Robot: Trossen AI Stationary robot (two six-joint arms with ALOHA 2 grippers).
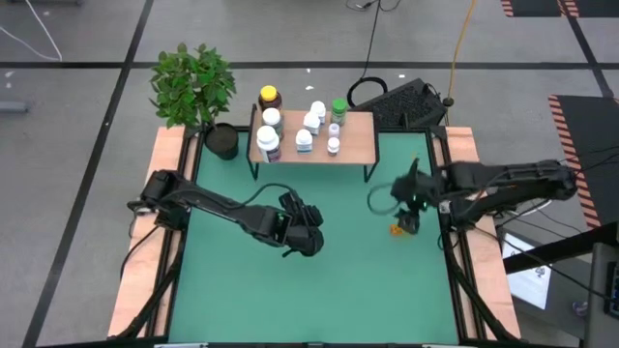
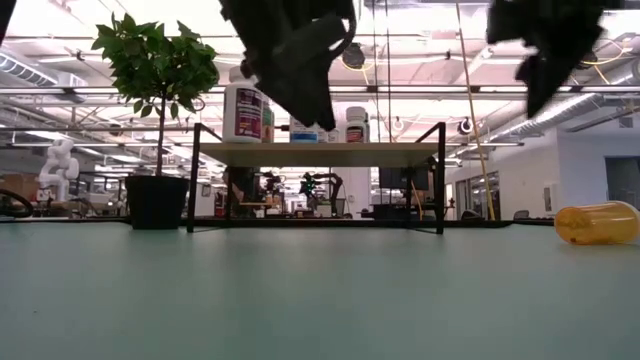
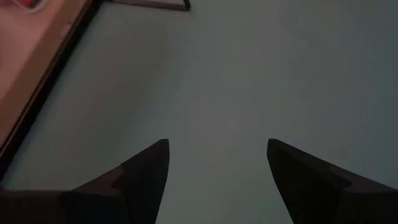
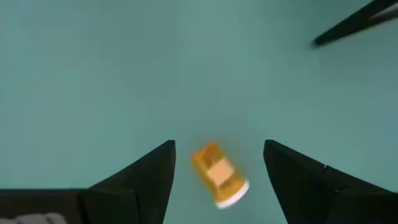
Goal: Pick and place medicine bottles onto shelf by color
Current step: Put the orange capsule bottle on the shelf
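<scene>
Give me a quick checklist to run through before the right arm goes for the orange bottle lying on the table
1. Orange bottle lies on its side on the green table, clear of other things: ok.
2. Right gripper above it, bottle between the two fingers: ok.
3. Right gripper open, not touching the bottle: ok.
4. Bottle's long axis across the fingers: not ok, it sits diagonal in the right wrist view.
5. Left gripper open, empty, mid-table, away from the right arm: ok.
6. Free spot on the shelf: ok, its right end is bare in the high view.
</scene>
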